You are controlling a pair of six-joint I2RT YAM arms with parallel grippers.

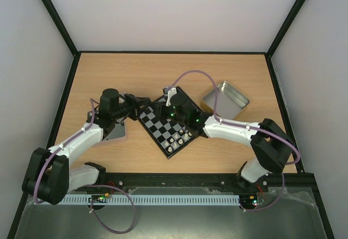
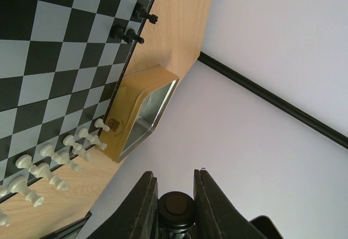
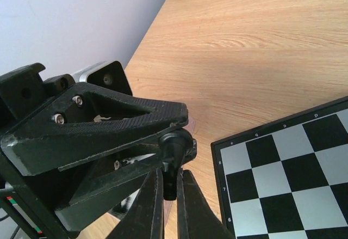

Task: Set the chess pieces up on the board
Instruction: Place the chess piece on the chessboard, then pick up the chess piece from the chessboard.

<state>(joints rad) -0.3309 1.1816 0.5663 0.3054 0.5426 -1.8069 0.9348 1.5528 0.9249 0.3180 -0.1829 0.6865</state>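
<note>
My left gripper (image 1: 140,103) and my right gripper (image 1: 159,107) meet above the left corner of the board (image 1: 163,133). Both are closed on one black chess piece. In the left wrist view its round base (image 2: 175,209) sits between my left gripper's (image 2: 174,176) jaws. In the right wrist view the piece (image 3: 173,154) runs down between my right gripper's (image 3: 169,173) jaws, held off the table beside the board's corner (image 3: 288,179). White pieces (image 2: 60,157) stand in rows along one board edge (image 1: 176,140). A few black pieces (image 2: 133,35) stand at the opposite edge.
An open metal tin (image 1: 225,98) with gold sides (image 2: 138,116) lies right of the board. A second grey tin (image 1: 117,133) lies under my left arm. Black frame rails and white walls bound the table.
</note>
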